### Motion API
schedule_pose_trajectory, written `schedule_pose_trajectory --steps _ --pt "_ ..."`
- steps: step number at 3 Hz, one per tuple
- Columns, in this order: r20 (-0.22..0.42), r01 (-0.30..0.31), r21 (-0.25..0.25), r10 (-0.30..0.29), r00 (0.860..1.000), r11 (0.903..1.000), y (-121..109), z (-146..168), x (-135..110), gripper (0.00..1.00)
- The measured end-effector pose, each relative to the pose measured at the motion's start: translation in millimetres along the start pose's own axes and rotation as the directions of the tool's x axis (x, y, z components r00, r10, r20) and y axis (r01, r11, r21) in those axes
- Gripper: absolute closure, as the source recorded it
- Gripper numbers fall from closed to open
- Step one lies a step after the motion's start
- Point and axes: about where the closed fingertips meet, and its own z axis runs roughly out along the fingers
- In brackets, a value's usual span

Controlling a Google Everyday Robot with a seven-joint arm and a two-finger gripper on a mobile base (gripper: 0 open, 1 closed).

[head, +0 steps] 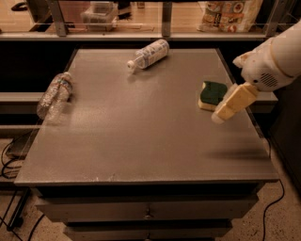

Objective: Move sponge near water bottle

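The sponge (212,94), pale yellow with a dark green top, lies flat near the right edge of the grey table (141,136). The water bottle (55,95), clear and crinkled, lies on its side at the table's left edge. My gripper (229,103) hangs above the table's right side, its cream tip just right of and in front of the sponge and partly overlapping it in view. It holds nothing that I can see.
A bottle wrapped in a white printed label (149,54) lies on its side at the back middle of the table. A shelf with a plastic box (99,12) and packaged goods (229,14) runs behind. Drawers sit below the tabletop; cables lie on the floor at left.
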Motion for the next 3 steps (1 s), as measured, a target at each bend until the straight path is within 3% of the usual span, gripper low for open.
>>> schedule_pose_trajectory --steps 1,2,3 --pt "0.037 -0.049 0.022 0.049 0.998 0.9985 -22 26 7 0.0" --pt "0.126 -0.198 -0.001 0.196 0.972 0.9802 -45 59 29 0.0" --pt "0.172 -0.287 -0.03 0.288 0.942 0.9574 -55 77 40 0.0"
